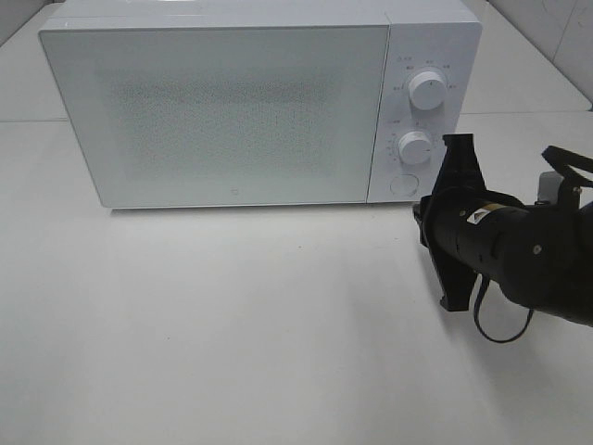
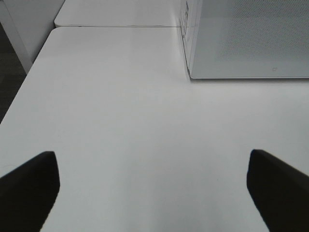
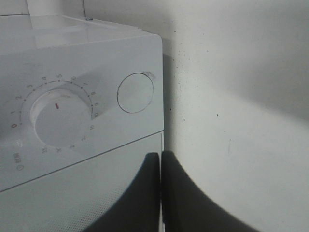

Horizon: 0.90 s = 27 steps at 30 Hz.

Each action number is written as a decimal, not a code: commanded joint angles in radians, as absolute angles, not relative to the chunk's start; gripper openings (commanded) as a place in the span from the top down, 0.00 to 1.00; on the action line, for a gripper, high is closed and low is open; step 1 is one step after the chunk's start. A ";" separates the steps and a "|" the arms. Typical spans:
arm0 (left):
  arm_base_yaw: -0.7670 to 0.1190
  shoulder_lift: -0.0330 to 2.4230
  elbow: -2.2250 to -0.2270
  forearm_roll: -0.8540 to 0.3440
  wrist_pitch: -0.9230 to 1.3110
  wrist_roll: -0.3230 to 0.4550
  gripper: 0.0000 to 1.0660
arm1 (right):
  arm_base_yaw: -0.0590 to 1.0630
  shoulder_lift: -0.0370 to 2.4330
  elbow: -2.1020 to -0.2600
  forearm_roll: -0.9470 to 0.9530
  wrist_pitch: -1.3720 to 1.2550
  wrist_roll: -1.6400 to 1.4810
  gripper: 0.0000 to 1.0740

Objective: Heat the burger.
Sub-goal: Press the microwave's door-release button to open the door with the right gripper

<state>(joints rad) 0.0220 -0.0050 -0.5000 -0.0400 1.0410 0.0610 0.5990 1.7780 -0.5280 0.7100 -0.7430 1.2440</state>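
One right tool [image 3: 160, 159] (pinched), near microwave's [image 1: 213, 111] bottom edge

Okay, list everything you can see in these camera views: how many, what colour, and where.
microwave: one, white, at the back of the table, door shut
dials: two, white, one above the other on the microwave's right panel
round button: one, white, below the dials
table: one, white, under everything
burger: none in view
left gripper: one, black, open, over the table near the microwave's left end
right gripper: one, black, shut, close to the control panel
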 commanded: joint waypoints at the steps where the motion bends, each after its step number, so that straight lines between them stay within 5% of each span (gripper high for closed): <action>1: 0.024 -0.026 -0.498 -0.043 1.038 0.061 0.08 | 0.600 1.799 -0.550 0.710 -0.755 1.225 1.00; 27: 0.024 -0.026 -0.498 -0.043 1.038 0.061 0.08 | 0.505 1.934 -0.699 0.626 -0.756 1.233 1.00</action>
<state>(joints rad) 0.0220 -0.0050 -0.5000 -0.0400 1.0410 0.0610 0.5080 1.9340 -0.6890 0.6390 -0.7540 1.2350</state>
